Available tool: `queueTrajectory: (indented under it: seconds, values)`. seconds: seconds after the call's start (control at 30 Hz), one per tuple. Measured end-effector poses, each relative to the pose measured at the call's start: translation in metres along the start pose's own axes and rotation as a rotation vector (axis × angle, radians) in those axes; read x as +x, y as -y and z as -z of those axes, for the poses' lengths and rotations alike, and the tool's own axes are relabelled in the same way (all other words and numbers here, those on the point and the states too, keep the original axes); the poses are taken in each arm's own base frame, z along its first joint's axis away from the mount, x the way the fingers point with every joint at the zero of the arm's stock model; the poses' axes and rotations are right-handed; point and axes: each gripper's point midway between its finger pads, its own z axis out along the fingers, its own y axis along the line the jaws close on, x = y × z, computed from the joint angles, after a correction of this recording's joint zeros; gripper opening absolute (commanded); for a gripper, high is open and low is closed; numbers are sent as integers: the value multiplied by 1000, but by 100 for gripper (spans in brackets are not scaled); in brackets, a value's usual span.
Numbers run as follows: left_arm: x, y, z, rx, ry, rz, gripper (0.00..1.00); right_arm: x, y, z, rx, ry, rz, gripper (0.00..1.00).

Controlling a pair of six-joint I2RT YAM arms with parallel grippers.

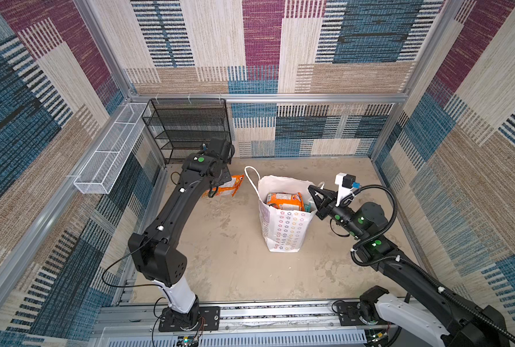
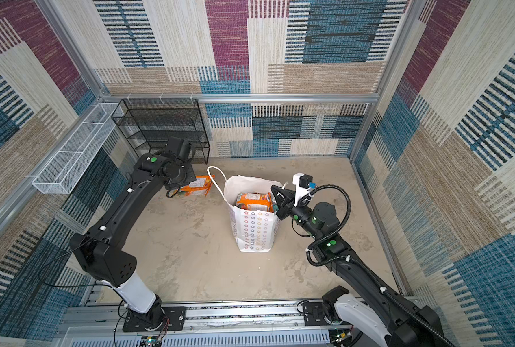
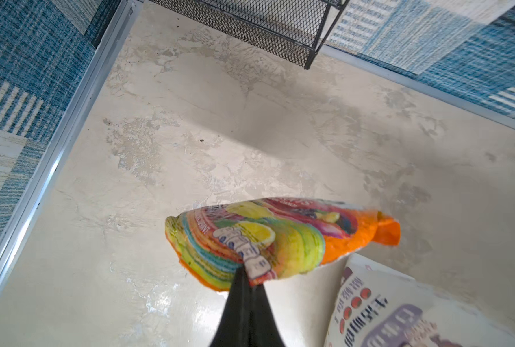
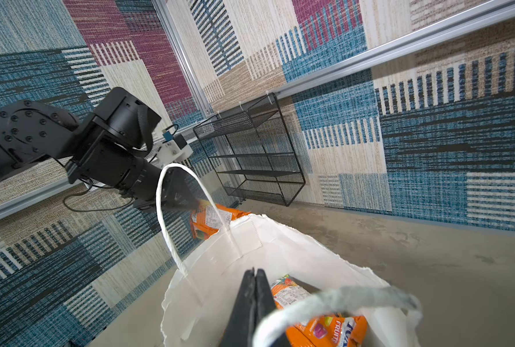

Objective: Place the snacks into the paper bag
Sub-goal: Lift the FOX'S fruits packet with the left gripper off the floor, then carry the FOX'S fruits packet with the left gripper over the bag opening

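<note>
**Patchwork carpet walls, beige table: one pouch gripped, others bagged**

Mottled beige table carries the white, star-printed paper bag, which stands upright near the middle with its mouth open. Snack pouches, mostly orange, lie inside it in both top views. The left pincer is clamped on the edge of an orange pouch with a multicoloured face, held left of the bag and apart from it, near the foot of the black mesh rack. The right pincer has its jaws pressed together, tips at the bag's right rim above the opening. A white cord handle loops just in front. A white wire basket hangs on the left wall.
</note>
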Motion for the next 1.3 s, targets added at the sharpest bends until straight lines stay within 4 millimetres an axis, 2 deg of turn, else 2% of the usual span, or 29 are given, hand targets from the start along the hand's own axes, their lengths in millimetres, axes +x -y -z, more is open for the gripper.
queueTrajectory:
  seconds: [0.3,0.43,0.6,0.73,0.93,1.07,1.3]
  values:
    - [-6,-8,78,172,105,38,0,4,2,-2,3,-11,-6,6]
    - [-24,-5,118,263,183,46,0,0,-1,0,-1,0,-2,5]
    - [-48,9,170,413,271,40,0,-3,-3,2,-6,7,0,5]
    - [-59,30,200,540,295,14,0,-4,-5,1,-10,8,0,6]
    - [-69,70,230,706,308,-57,0,-1,-4,-1,-9,-2,-2,6]
    - [-63,102,244,801,295,-125,0,5,-2,-4,-6,-18,-3,5]
    - [-39,154,248,882,257,-237,0,7,-3,-5,-9,-23,4,5]
